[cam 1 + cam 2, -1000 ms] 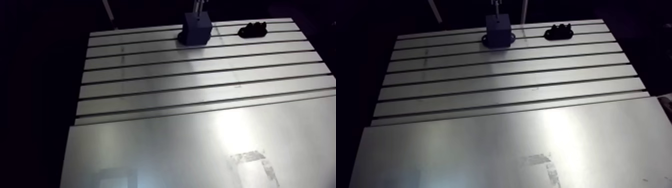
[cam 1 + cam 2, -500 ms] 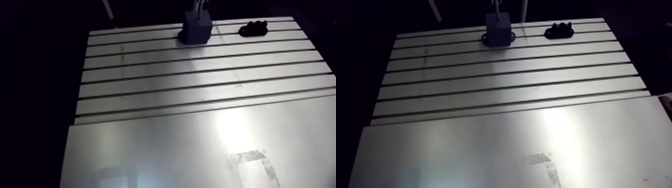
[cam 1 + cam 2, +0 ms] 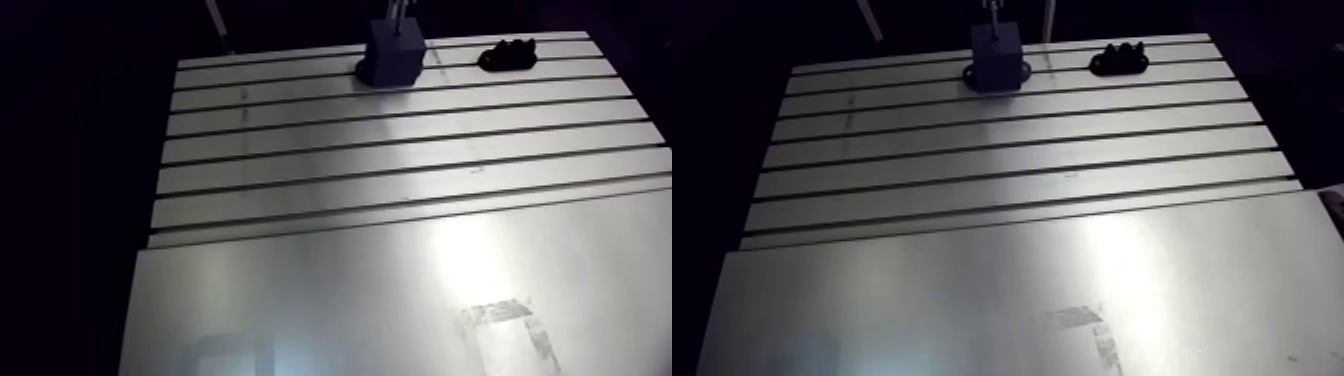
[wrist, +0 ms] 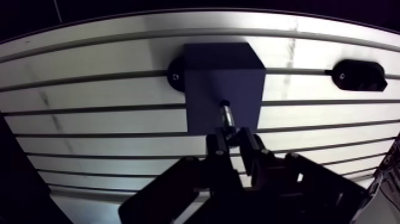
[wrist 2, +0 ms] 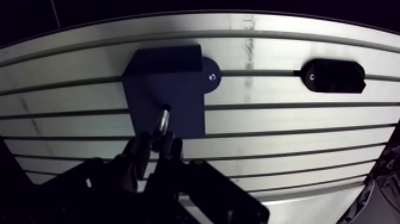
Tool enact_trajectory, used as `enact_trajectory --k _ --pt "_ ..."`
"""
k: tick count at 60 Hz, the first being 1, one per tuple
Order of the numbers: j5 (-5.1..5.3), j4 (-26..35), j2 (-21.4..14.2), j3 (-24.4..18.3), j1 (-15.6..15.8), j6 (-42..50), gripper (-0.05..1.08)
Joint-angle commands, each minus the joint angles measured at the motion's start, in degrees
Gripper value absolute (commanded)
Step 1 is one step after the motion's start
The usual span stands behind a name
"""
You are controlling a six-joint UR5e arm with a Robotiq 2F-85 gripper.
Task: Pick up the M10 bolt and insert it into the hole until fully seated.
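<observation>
In the wrist view my gripper (image 4: 232,140) is shut on the M10 bolt (image 4: 227,114), a short shiny shank that sticks out ahead of the fingertips. The bolt's far end meets a small round hole (image 5: 165,109) in the face of the dark blue block (image 4: 208,71). That block is fixed to the slotted table (image 4: 89,59) by a black flange. In the arm view the same block (image 3: 392,57) stands at the table's far edge. How deep the bolt sits in the hole cannot be made out.
A low black fixture (image 4: 359,75) is bolted to the table beside the block, seen at the far right in the arm view (image 3: 506,55). A smooth metal sheet (image 3: 1002,300) covers the table's near half, with a scuffed patch (image 3: 505,325).
The arm view has shifted slightly, so the block and black fixture sit a touch higher in the picture. Nothing on the table has moved.
</observation>
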Motion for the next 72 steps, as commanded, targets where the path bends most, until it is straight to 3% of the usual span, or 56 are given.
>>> enact_trajectory --k 1,72 --pt "-0.22 0.0 0.1 0.0 0.0 0.0 1.08" --pt "0.04 -0.4 0.6 0.1 0.0 0.0 1.07"
